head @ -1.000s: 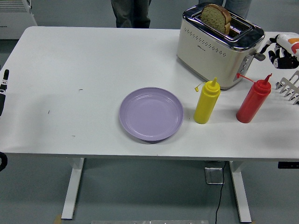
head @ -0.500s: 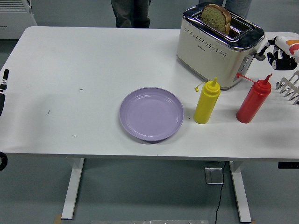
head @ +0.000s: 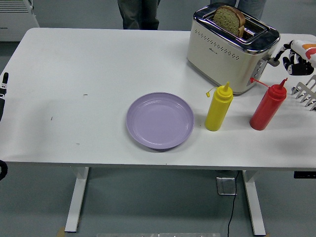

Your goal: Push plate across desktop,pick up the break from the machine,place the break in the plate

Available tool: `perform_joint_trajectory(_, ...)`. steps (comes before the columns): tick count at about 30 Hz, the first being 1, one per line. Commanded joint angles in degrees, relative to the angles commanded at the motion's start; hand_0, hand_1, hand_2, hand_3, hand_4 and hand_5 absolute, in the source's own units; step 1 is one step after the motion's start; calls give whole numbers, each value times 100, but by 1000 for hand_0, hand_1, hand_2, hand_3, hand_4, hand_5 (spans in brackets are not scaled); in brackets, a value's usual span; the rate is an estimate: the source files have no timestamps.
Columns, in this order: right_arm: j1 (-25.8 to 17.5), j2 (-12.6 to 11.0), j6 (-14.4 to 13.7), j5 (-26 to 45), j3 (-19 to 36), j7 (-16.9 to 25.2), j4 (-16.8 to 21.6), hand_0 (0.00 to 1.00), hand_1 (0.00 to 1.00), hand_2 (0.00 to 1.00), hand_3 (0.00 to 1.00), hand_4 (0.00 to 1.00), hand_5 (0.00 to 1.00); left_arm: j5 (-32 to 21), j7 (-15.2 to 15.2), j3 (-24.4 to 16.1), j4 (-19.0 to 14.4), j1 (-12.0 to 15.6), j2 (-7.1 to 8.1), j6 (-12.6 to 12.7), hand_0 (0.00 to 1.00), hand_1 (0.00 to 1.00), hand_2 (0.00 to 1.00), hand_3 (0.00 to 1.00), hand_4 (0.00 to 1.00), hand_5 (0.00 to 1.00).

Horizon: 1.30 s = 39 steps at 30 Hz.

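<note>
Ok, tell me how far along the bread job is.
Done, apparently: the purple plate sits mid-table beside the yellow bottle. In hand: the right hand is near the toaster, holding nothing. Left: the bread is still in the slot, so picking and plating remain. The left arm rests at the table's left edge.

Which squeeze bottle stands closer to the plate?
The yellow squeeze bottle, just right of the purple plate. The red squeeze bottle stands farther right, beyond the yellow one.

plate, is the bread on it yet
No, the purple plate is bare; the bread stands in the toaster.
</note>
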Motion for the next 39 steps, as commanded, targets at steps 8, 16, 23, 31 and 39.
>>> perform_joint_trajectory(8,44,23,30,11,-101,30,-109,206,106,205,559,273,2,0,0,-12,0,-4,-1,1,829,823,865,829,657,998)
perform_joint_trajectory(16,98,55,61,5,-234,54,-227,206,106,205,557,273,2,-2,0,-16,2,-8,4,2,829,824,865,829,657,998)
perform_joint_trajectory(23,86,97,82,17,-312,66,-329,206,105,204,555,272,2,-3,2,-12,3,1,3,5,829,824,865,829,657,998)
perform_joint_trajectory(31,67,123,93,7,-319,71,-388,207,106,204,554,270,2,-6,3,-2,0,8,7,2,829,824,866,829,657,998)
perform_joint_trajectory(39,-23,9,38,-107,247,17,-79,207,106,204,554,270,2,-4,2,3,3,18,7,2,829,824,865,829,657,998)
